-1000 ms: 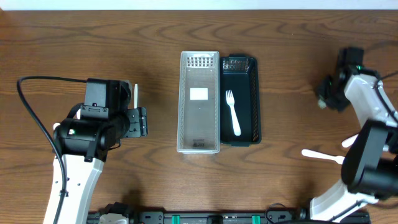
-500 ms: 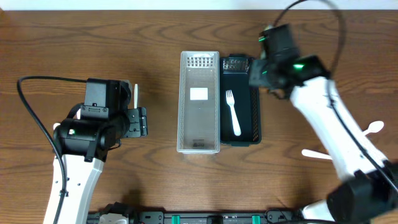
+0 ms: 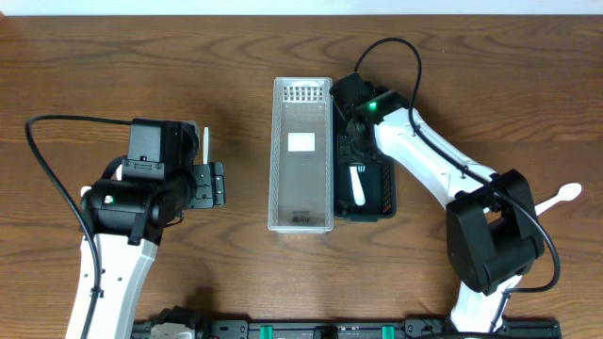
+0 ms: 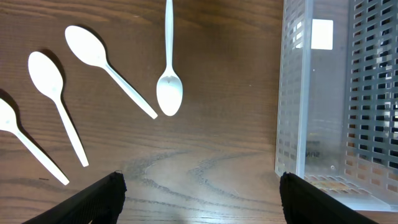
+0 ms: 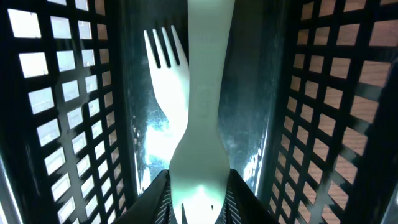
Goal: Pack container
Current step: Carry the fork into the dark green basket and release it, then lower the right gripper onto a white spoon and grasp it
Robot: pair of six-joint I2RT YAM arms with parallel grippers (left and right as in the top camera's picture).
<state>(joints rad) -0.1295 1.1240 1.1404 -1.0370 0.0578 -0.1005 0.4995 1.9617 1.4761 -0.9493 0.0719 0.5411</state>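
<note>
A black mesh basket (image 3: 386,151) stands beside a clear mesh basket (image 3: 301,179) at the table's middle. One white fork (image 3: 358,186) lies in the black basket, also in the right wrist view (image 5: 165,59). My right gripper (image 3: 350,141) is down inside the black basket, shut (image 5: 199,208) on a second white fork (image 5: 202,118) held above the lying one. My left gripper (image 3: 215,184) is open and empty (image 4: 199,193) over bare wood left of the clear basket (image 4: 311,93). Several white spoons (image 4: 169,93) lie on the table ahead of it.
A white spoon (image 3: 562,195) lies near the table's right edge. Another spoon (image 3: 205,141) shows beside the left arm. The black basket's mesh walls (image 5: 323,93) stand close on both sides of my right gripper.
My right arm has swung from the table's right edge across to the black basket and lowered into it. The left arm has not moved.
</note>
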